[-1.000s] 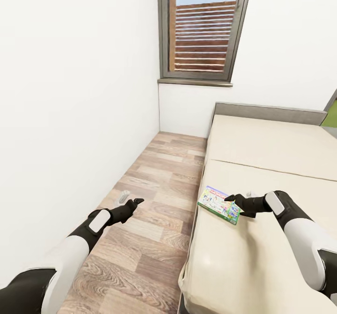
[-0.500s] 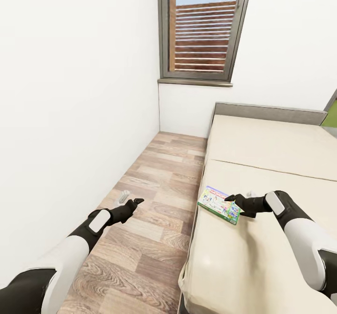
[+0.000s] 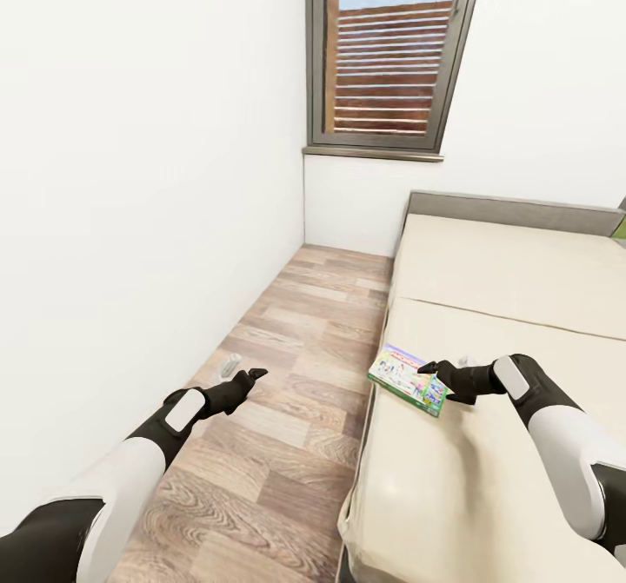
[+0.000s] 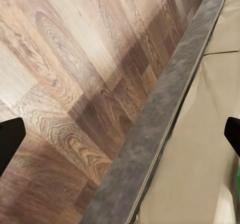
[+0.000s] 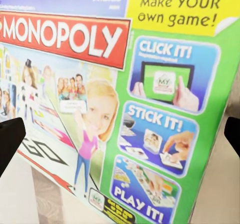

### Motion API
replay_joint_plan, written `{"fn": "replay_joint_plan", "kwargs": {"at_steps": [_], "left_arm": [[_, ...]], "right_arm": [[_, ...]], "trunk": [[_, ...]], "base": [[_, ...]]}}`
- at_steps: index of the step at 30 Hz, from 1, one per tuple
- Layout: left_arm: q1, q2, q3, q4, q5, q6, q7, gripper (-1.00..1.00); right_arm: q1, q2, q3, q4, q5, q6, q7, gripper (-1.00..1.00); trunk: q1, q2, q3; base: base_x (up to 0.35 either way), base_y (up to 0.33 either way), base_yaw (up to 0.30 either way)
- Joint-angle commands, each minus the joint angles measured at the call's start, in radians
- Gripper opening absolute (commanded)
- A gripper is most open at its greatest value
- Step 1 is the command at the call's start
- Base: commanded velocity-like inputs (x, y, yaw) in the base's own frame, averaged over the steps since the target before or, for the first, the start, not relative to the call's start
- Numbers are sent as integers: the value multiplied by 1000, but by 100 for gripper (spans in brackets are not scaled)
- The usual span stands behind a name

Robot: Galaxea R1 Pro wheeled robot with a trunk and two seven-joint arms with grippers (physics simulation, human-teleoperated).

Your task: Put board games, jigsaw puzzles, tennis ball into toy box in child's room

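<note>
Right wrist view puts the Monopoly board game (image 5: 120, 99) in our right gripper's hold; left gripper (image 3: 252, 375) open, empty

A flat rectangular board game (image 3: 407, 380) is held face up by the right gripper above the cream bed (image 3: 487, 479), close to its near edge beside the wood floor, turned at an angle to that edge. Its lid (image 5: 125, 99) is bright green, yellow and purple, with a red MONOPOLY banner and photos of people.
</note>
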Motion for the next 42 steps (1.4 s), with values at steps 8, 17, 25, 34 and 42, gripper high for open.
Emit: {"fn": "replay_joint_plan", "kwargs": {"at_steps": [8, 17, 25, 34, 42], "left_arm": [[-1, 0, 3, 0, 2, 5, -1, 100], [-1, 0, 3, 0, 2, 5, -2, 100], [-1, 0, 3, 0, 2, 5, -2, 100], [-1, 0, 3, 0, 2, 5, -1, 100], [-1, 0, 3, 0, 3, 5, -1, 100]], "right_arm": [[0, 0, -8, -1, 10, 5, 8, 100], [0, 0, -8, -1, 10, 5, 8, 100], [0, 0, -9, -2, 10, 5, 8, 100], [0, 0, -9, -1, 10, 5, 7, 100], [0, 0, -10, -1, 10, 5, 7, 100]], "trunk": [[0, 0, -1], [0, 0, -1], [0, 0, -1], [0, 0, -1], [0, 0, -1]], "base": [[0, 0, 47], [0, 0, 14], [0, 0, 5], [0, 0, 76], [0, 0, 99]]}}
